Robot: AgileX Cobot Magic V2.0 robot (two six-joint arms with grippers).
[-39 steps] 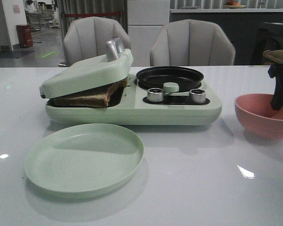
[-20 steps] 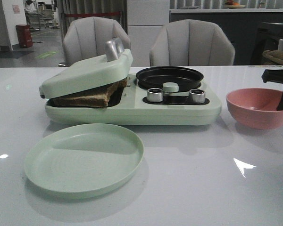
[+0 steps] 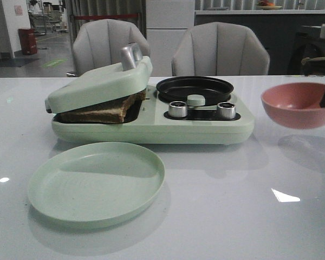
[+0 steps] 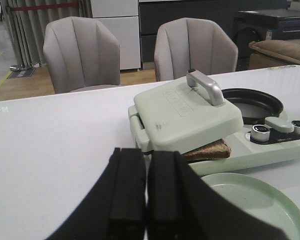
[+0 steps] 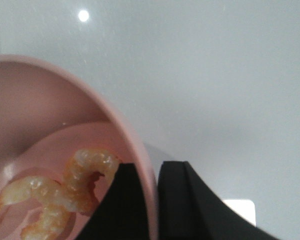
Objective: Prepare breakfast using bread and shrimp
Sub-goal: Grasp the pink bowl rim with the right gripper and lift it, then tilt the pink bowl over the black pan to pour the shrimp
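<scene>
Nearest: green plate (image 3: 96,181), bare, on the table (image 3: 216,211) in front of the appliance.

Left fingers (image 4: 145,195): pressed together, holding nothing, parked high over the table on my left side, facing the sandwich press.

Breakfast maker (image 3: 151,116), mid-table: press lid (image 3: 100,84) tilted down on the bread (image 3: 100,112), which sits between the plates with a toasted corner and dark crust showing at the gap. Beside it, the round black pan (image 3: 195,88), nothing visible in it.

Right fingers (image 5: 147,200): clamped on the rim of the pink bowl (image 3: 298,104), one finger inside the wall, one outside. Bowl hangs clear of the table, its shadow below, just right of the maker.

Shrimp (image 5: 65,195): curled pieces lying in the bowl's bottom.

Status, as I judge: bread loaded; shrimp not yet in the pan; plating outstanding.

Behind the table: two grey chairs (image 3: 219,49).
</scene>
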